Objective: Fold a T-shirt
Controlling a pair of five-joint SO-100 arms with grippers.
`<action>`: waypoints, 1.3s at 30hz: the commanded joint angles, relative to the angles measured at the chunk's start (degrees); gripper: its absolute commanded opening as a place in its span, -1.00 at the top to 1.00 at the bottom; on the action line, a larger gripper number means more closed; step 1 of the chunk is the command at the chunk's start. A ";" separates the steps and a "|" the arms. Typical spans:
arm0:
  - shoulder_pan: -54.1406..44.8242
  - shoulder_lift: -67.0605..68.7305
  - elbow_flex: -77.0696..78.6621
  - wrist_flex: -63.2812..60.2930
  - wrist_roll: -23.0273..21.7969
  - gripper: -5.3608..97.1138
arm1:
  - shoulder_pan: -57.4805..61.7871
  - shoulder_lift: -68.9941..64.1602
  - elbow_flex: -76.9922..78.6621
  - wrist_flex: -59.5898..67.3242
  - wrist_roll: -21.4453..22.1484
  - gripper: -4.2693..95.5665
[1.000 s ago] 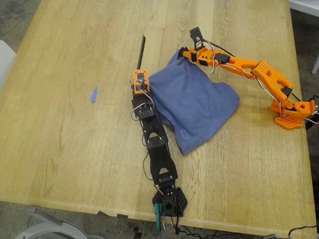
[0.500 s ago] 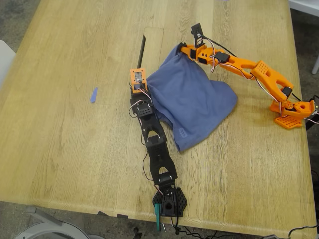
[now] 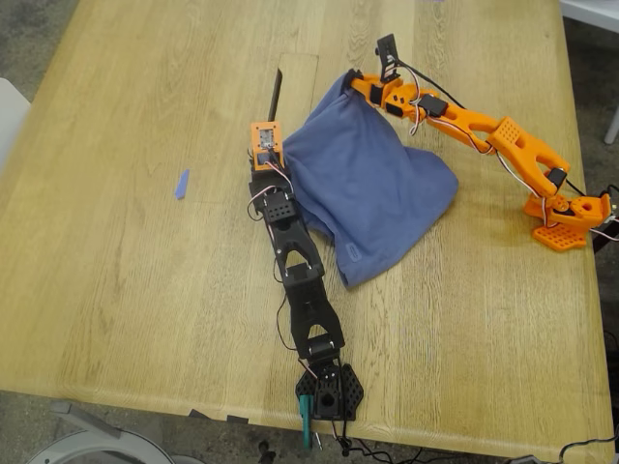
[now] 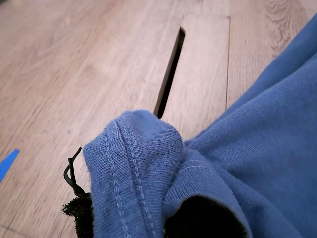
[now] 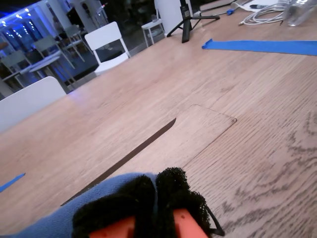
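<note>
The T-shirt (image 3: 372, 184) lies near the middle of the counter (image 3: 135, 271), partly lifted and bunched rather than spread flat. My first end effector (image 3: 268, 145), on the black arm, is closed on a stitched hem. In the first wrist view that hem is bunched up and draped over the dark pads, so little of them shows. My second end effector (image 3: 356, 81), on the orange arm, is clamped on another part of the same edge. Its black foam pads (image 5: 171, 191) are pressed together, with blue cloth right beside them.

The cloth between the two holds runs as a slanted line in the exterior view, rising from the first end effector up to the second one, which is farther toward that view's top and right. From that held edge the rest of the shirt spreads down onto the counter. Its long axis runs roughly from the exterior view's top to its bottom, ending in a narrow tip just beside the black arm's middle links. A rounded bulge of cloth pushes out toward the exterior view's right, under the orange arm. The side facing up is plain blue.

A dark slot (image 3: 276, 97) in the counter runs away from the first end effector. A small blue scrap (image 3: 181, 184) lies well apart, toward the exterior view's left.
</note>
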 commanded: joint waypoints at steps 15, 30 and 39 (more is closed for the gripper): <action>2.72 28.83 -5.80 26.46 -0.09 0.90 | 0.26 9.93 -19.60 41.84 -1.41 0.90; 9.58 39.64 -3.78 41.31 -0.70 0.90 | -3.43 24.52 -15.91 66.09 -1.49 0.91; 15.64 46.58 0.26 46.58 -0.97 0.90 | -7.65 34.45 -10.02 79.28 -1.41 0.91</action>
